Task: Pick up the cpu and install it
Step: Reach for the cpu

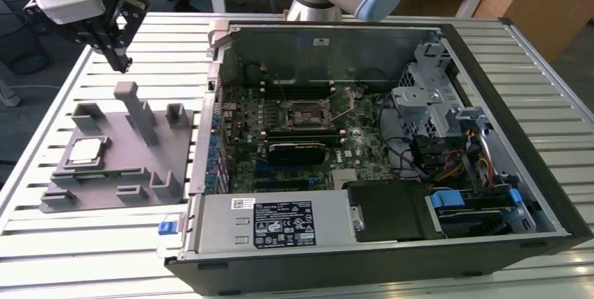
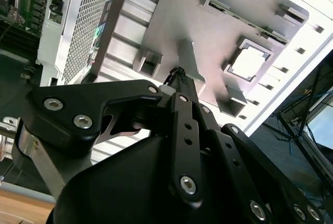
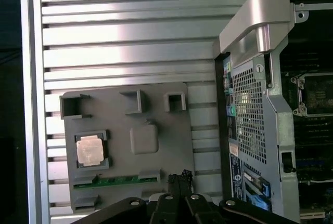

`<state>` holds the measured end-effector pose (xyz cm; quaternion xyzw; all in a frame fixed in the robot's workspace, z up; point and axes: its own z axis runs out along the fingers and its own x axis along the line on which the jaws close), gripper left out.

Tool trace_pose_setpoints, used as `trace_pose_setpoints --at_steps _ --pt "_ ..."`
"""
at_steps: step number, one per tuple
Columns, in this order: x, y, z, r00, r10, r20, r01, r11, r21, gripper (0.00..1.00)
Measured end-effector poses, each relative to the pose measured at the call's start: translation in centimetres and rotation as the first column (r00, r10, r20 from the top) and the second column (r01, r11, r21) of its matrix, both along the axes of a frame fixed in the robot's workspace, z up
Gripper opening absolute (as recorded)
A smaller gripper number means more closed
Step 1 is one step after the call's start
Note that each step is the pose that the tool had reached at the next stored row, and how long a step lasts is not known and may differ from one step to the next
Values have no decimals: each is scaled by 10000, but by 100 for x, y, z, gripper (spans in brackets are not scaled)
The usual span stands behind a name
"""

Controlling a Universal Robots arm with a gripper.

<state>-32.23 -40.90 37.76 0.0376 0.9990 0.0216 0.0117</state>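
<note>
The cpu (image 1: 86,151), a small silvery square with a pale rim, lies flat in a pocket of the grey fixture plate (image 1: 111,195) on the exterior view's left. Both wrist views show the cpu (image 3: 89,149) (image 2: 248,62) there too. My gripper (image 1: 118,62) hangs high above the far end of the fixture, well off the cpu, fingers closed together with nothing between them. Its fingertips (image 3: 179,177) (image 2: 179,74) show as one dark point. The black socket (image 1: 307,112) (image 3: 317,91) sits on the motherboard inside the open computer case.
The open case (image 1: 483,69) lies on the slatted metal table (image 1: 55,243), right of the fixture. Grey posts (image 1: 139,108) stand up from the fixture. A green memory strip (image 3: 114,181) lies in a slot near the cpu. Cables and drive bays (image 1: 464,167) crowd the case's right side.
</note>
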Motion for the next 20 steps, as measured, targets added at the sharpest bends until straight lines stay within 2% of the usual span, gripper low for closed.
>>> trace_pose_setpoints --at_steps 14,17,20 --pt "-321 -17 -36 10000 9 -2 -9 10000 -1 11" --pt "-365 -19 -48 10000 61 -3 -61 10000 -6 11" --pt "-373 -21 -57 9994 338 -4 -338 9994 -5 11"
